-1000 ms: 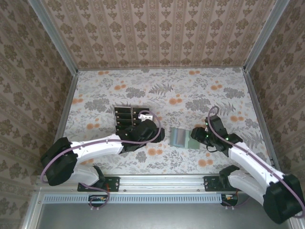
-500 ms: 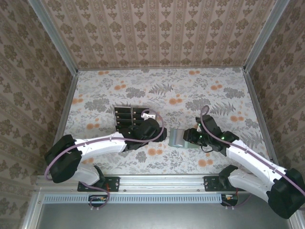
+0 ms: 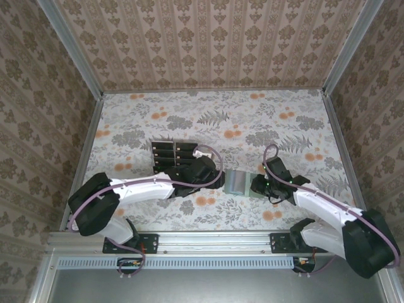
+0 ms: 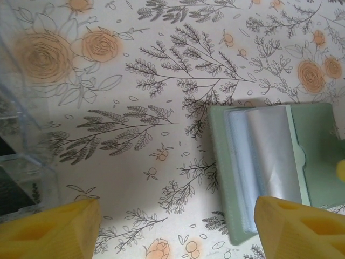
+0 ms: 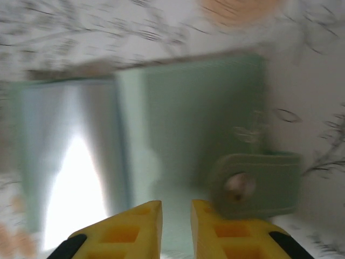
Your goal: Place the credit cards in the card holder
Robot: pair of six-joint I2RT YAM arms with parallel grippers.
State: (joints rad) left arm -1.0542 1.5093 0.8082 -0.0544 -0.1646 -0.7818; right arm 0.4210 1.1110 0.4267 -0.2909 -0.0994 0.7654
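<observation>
Holder (image 3: 238, 182) lies open on the tabletop (image 3: 284, 126), just right of my left hand (image 4: 175, 226), whose fingers are spread wide. My right hand (image 5: 176, 224) sits at its edge beside the snap tab (image 5: 253, 183), fingers almost pressed together; whether they pinch it I cannot tell. Cards (image 3: 172, 153) stand in the rack (image 4: 21, 156), to the left hand's left.

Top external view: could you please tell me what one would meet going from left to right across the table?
Black credit cards → left claw → card holder → right claw.
</observation>
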